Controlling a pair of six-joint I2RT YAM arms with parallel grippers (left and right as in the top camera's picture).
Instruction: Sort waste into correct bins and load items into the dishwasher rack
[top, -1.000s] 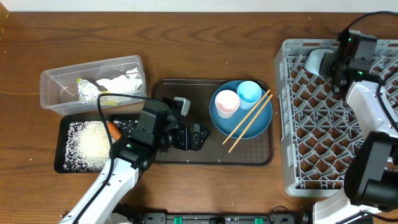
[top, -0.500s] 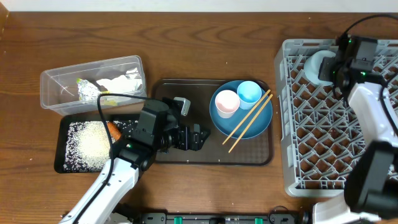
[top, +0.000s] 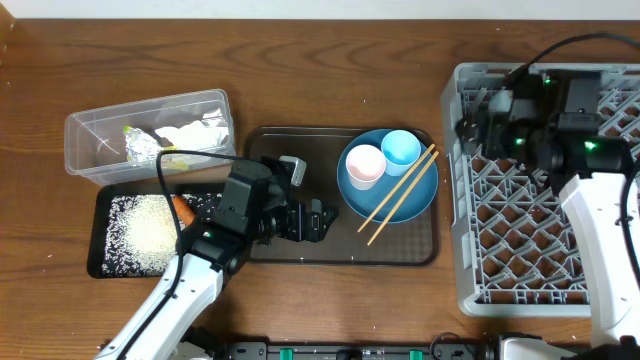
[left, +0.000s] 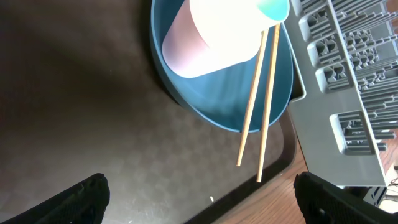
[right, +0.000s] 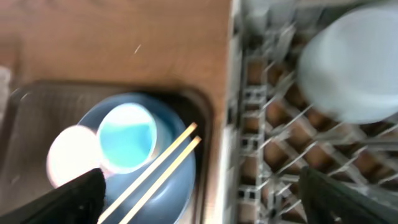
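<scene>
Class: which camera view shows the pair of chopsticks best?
Overhead: the chopsticks lie whole across the blue plate. Left wrist shows them sharp, upper ends hidden by the cups; right wrist blurs them.

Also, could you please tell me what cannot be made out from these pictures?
Bowl: overhead, the right arm mostly hides it; right wrist view, blurred.
Light blue cup: left wrist view, cut off by the top edge.
Carrot: overhead, partly under the left arm.
Clear tub: overhead, its contents too small to tell apart.
</scene>
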